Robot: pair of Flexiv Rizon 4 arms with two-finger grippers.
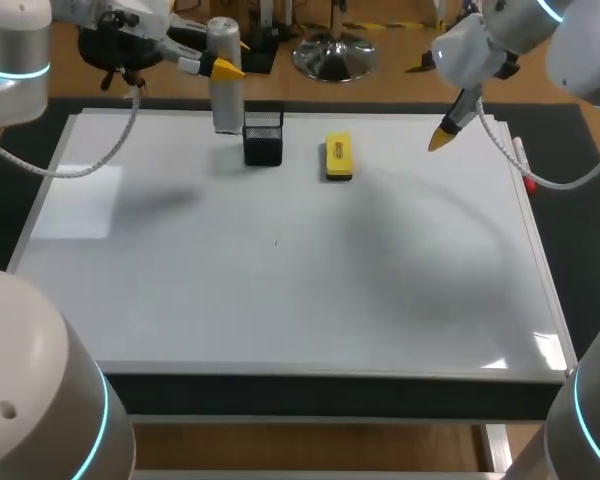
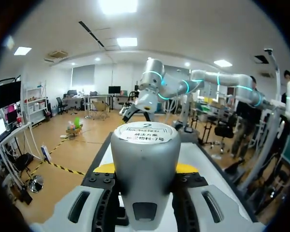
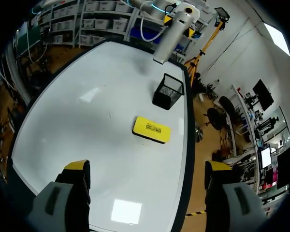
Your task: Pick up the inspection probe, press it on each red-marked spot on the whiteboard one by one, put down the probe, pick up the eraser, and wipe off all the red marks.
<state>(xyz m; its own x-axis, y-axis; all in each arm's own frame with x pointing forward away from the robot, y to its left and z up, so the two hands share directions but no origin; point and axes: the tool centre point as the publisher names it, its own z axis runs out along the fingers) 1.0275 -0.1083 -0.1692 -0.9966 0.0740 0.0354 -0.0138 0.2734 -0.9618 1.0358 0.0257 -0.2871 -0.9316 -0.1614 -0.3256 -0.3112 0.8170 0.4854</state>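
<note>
One eraser [image 1: 338,157] beside holder [image 1: 263,138] on whiteboard [image 1: 280,300]; left tool [image 1: 222,68] grips probe [image 1: 226,105]

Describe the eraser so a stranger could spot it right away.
Start at the large whiteboard, near the middle of its far edge. The eraser lies flat beside the black mesh holder; unlike that upright basket, it is a low yellow block.

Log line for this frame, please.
left end effector: shut on probe | right end effector: open, empty | eraser: on whiteboard beside holder | red marks: none visible
</note>
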